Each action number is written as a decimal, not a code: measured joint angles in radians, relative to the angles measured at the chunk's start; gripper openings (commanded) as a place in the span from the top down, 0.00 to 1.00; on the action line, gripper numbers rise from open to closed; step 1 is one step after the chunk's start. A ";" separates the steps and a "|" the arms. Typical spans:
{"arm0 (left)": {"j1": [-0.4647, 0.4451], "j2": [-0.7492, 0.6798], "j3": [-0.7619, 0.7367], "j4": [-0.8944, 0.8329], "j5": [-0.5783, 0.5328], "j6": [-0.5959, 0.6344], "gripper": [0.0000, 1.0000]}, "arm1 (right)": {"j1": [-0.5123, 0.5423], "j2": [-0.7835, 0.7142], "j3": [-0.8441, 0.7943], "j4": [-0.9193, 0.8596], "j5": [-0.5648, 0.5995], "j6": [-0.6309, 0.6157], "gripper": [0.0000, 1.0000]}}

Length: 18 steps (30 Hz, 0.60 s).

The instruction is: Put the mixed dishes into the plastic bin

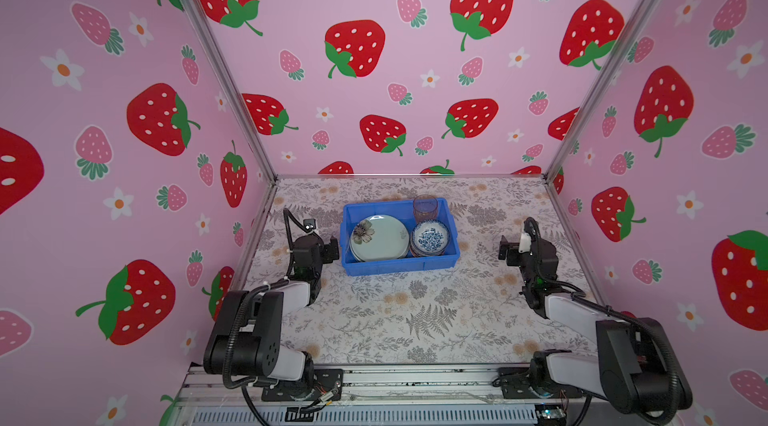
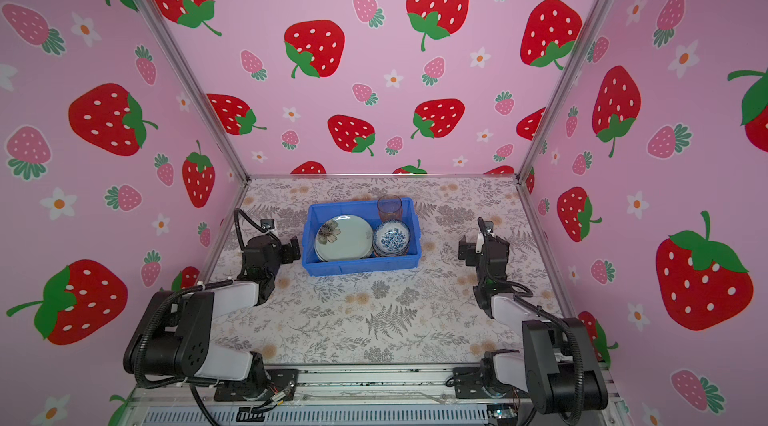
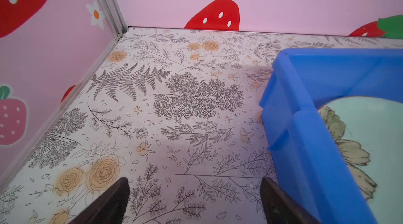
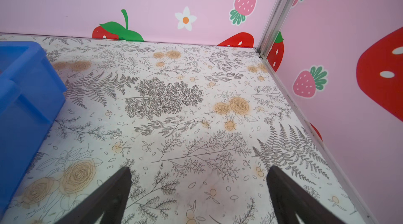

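Bin point(image 1: 399, 266), holding plate point(image 1: 384, 239), probably stacked bowls point(image 1: 430, 237) and tumbler point(image 1: 425, 208), lies between left gripper point(image 1: 334, 249), just beside it, and right gripper point(image 1: 503, 251), farther off; jaws of both released, empty.

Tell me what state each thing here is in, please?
Bright blue rectangular plastic bin: upright, holding dishes.
Pale green round plate with dark flower: flat atop a plate stack in the bin.
Blue-white patterned bowl: upright, topmost of nested bowls.
Tinted clear glass tumbler: upright in bin's far corner.
Left fingers: spread open, empty.
Right fingers: spread open, empty.
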 measured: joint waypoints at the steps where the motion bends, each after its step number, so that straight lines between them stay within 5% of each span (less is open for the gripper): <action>1: 0.002 0.008 -0.002 0.011 0.004 0.000 0.04 | -0.002 0.017 -0.009 0.037 0.000 -0.002 0.01; 18: 0.027 0.068 -0.027 0.079 0.049 -0.020 0.03 | -0.018 0.203 -0.073 0.367 -0.018 -0.046 0.01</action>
